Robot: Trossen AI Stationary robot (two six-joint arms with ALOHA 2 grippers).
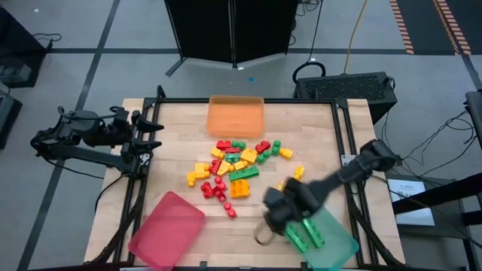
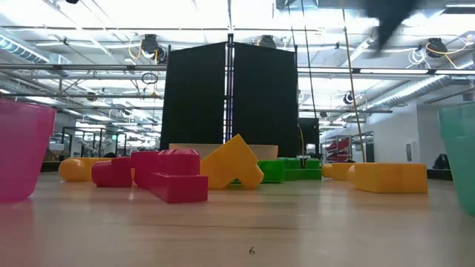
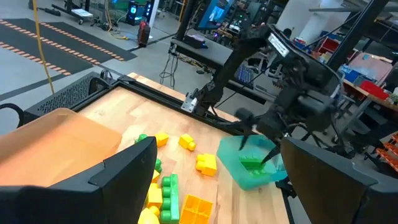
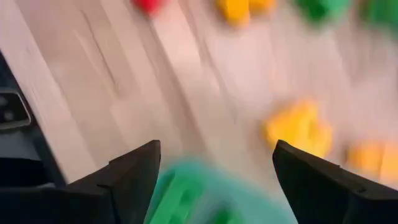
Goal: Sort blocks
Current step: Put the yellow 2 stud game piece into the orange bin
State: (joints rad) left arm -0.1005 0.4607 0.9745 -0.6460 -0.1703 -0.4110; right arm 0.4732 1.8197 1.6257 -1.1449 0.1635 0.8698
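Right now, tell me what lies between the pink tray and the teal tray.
High view: bare tabletop, a red block and the right claw, open, by the teal tray; pink tray opposite.

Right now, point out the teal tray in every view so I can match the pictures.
High view: teal tray at bottom right, under the right end effector.
Low view: its wall at the right edge.
Left wrist view: centre right.
Right wrist view: blurred at bottom.
Shared landmark: green blocks inside it.

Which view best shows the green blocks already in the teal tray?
The high view: two green blocks lie plainly inside the teal tray, beside the right gripper. The left wrist view shows them farther off, the right wrist view only as a blur, and the low view just the tray's wall.
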